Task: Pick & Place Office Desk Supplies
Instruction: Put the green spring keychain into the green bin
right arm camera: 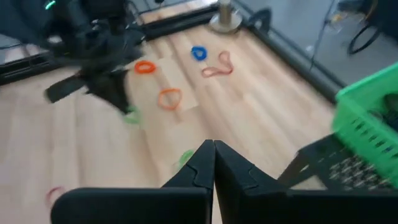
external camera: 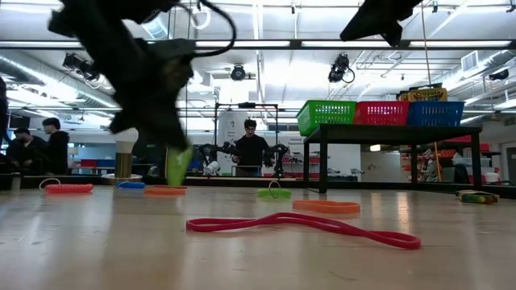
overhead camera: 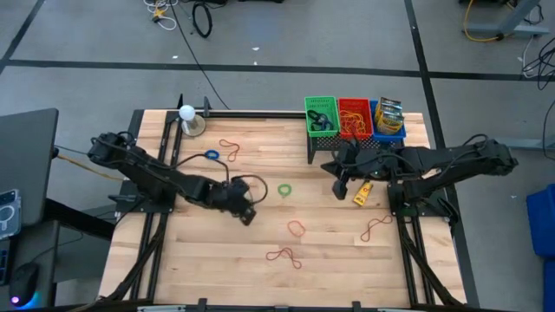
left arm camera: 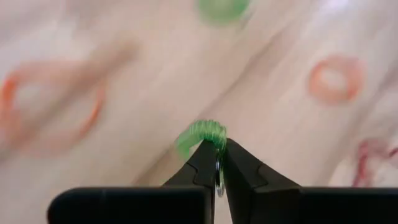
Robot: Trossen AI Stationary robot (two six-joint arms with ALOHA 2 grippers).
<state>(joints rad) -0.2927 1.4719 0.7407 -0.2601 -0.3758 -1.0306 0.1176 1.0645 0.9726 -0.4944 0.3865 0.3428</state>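
My left gripper (overhead camera: 248,214) is over the middle of the table, raised, and shut on a small green coiled ring (left arm camera: 202,133). That ring also shows below the fingers in the low view (external camera: 179,165). My right gripper (overhead camera: 341,187) hovers in front of the basket stand, shut and empty (right arm camera: 213,149). A second green ring (overhead camera: 284,189) lies flat between the two grippers. A small yellow item (overhead camera: 362,192) lies beside my right gripper. Red and orange bands (overhead camera: 297,228) and a blue ring (overhead camera: 212,155) lie flat on the wood. My left gripper pinches the green coiled ring between its two fingertips (left arm camera: 211,155), at one spot on the loop's edge (left arm camera: 214,140). The fingers slant down from above. The ring sticks out past the fingertips and appears lifted off the table (external camera: 179,165).
Green (overhead camera: 321,115), red (overhead camera: 354,117) and blue (overhead camera: 388,117) baskets stand on a black rack at the far right of the table. A white ball on a round metal base (overhead camera: 188,121) stands at the far left. Red bands (overhead camera: 284,256) lie toward the near edge. People stand in the room behind.
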